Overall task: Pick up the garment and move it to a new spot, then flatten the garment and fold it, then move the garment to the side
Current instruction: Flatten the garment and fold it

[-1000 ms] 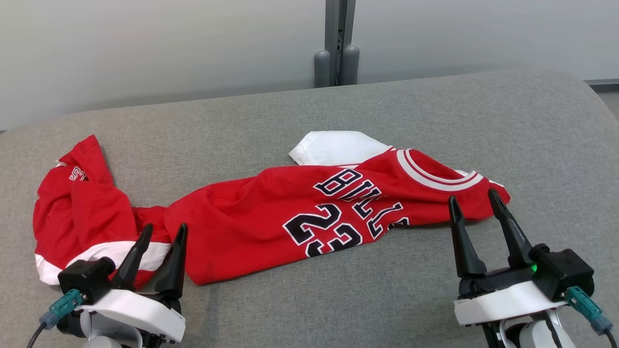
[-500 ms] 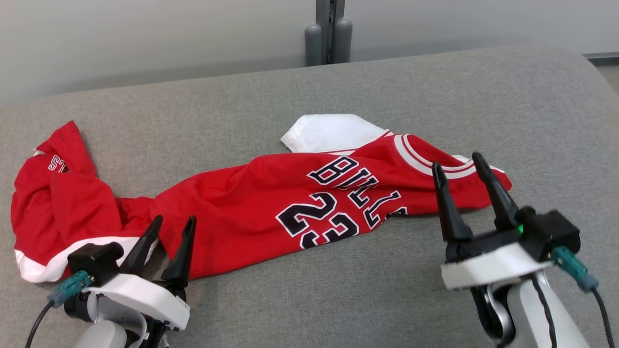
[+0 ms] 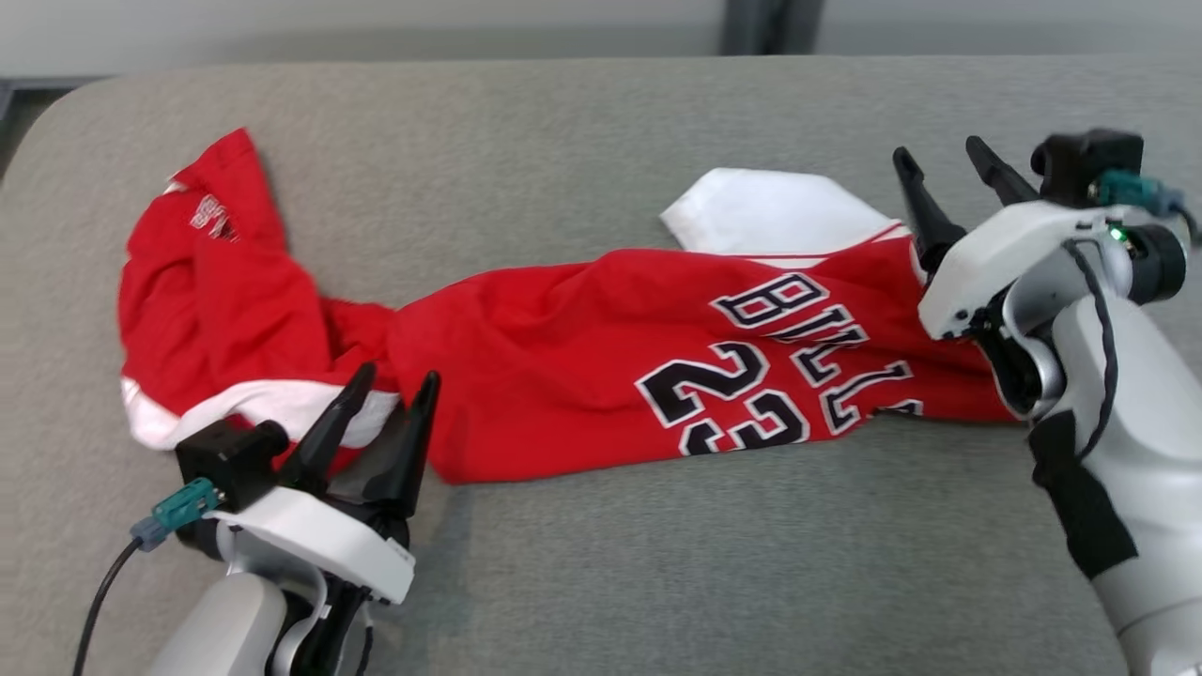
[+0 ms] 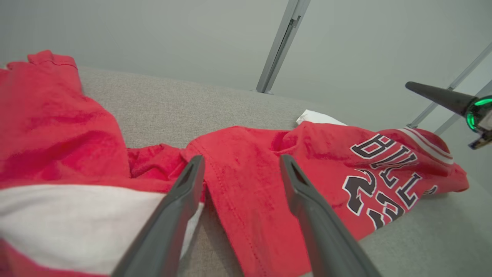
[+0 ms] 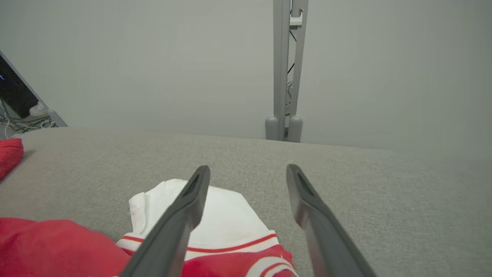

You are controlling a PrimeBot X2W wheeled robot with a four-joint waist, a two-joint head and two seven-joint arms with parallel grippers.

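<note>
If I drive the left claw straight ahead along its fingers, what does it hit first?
Most likely the red jersey: the open left claw frames its stitched hem edge right ahead, on the grey cushion. Its height above the cloth is hard to judge.

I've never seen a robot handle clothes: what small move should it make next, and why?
Probably lower the right end effector onto the collar end of the jersey and close it. Both are open and empty; the right hovers above the white flap by the collar, while the left end effector sits at the hem end.
</note>
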